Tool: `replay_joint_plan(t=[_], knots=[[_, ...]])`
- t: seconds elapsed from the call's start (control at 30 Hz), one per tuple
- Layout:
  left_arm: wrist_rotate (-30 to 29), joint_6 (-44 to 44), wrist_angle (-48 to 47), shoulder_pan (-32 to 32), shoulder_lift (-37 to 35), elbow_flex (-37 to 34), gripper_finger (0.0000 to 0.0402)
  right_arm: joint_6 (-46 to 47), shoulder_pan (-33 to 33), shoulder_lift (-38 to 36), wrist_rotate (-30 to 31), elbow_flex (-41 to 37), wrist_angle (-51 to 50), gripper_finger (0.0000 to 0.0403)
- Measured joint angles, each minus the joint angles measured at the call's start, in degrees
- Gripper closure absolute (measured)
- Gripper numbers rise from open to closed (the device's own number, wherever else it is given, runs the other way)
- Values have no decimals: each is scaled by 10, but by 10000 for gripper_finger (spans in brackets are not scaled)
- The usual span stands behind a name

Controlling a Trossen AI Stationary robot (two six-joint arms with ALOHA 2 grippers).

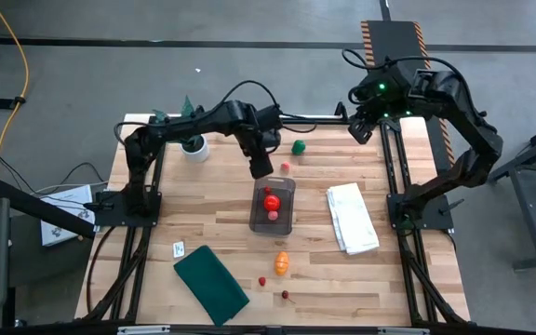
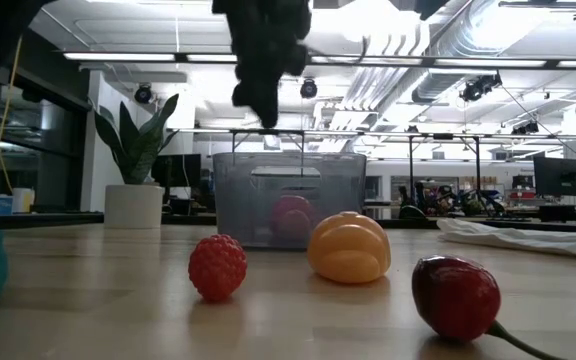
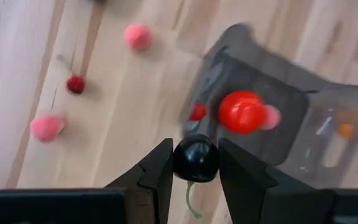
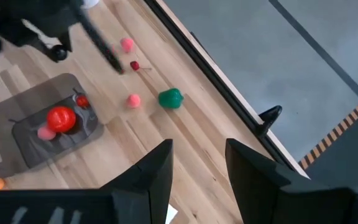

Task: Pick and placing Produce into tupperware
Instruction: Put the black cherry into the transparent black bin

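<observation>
The clear grey tupperware [image 1: 273, 205] stands mid-table and holds a red ball [image 3: 241, 111], a pink piece [image 3: 270, 116] and a small red piece [image 3: 197, 111]. My left gripper [image 1: 261, 168] hangs just above its far edge, shut on a dark berry [image 3: 196, 158]. A green round one [image 1: 298, 146], pink pieces [image 4: 133, 99] and a dark red berry [image 4: 135, 65] lie beyond the tupperware. On its near side lie an orange one [image 1: 281, 263], a red raspberry [image 2: 217, 267] and a dark red cherry [image 2: 455, 296]. My right gripper [image 4: 197, 168] is raised at the far right, open, nothing between its fingers. My left gripper pinches the dark berry by its two opposite sides [image 3: 180, 160] between its two fingers. The fingers come from above, pointing steeply down. The berry is lifted clear of the table, and its thin stem [image 3: 191, 200] hangs below it.
A folded white cloth [image 1: 352, 217] lies right of the tupperware and a dark green cloth [image 1: 210, 284] at the near left. A potted spiky plant [image 1: 192, 141] stands at the far left, by the left arm. A small white card [image 1: 179, 248] lies near the green cloth.
</observation>
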Motion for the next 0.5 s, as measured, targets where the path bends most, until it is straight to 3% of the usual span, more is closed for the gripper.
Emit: replay_joint_plan(t=[0.2,0.5], knots=[[0,2,4,-49,0,43,295,-16,0,0,-3,0,-4,263],[-5,0,38,-91,0,37,294,-41,0,-6,-11,0,-4,263]])
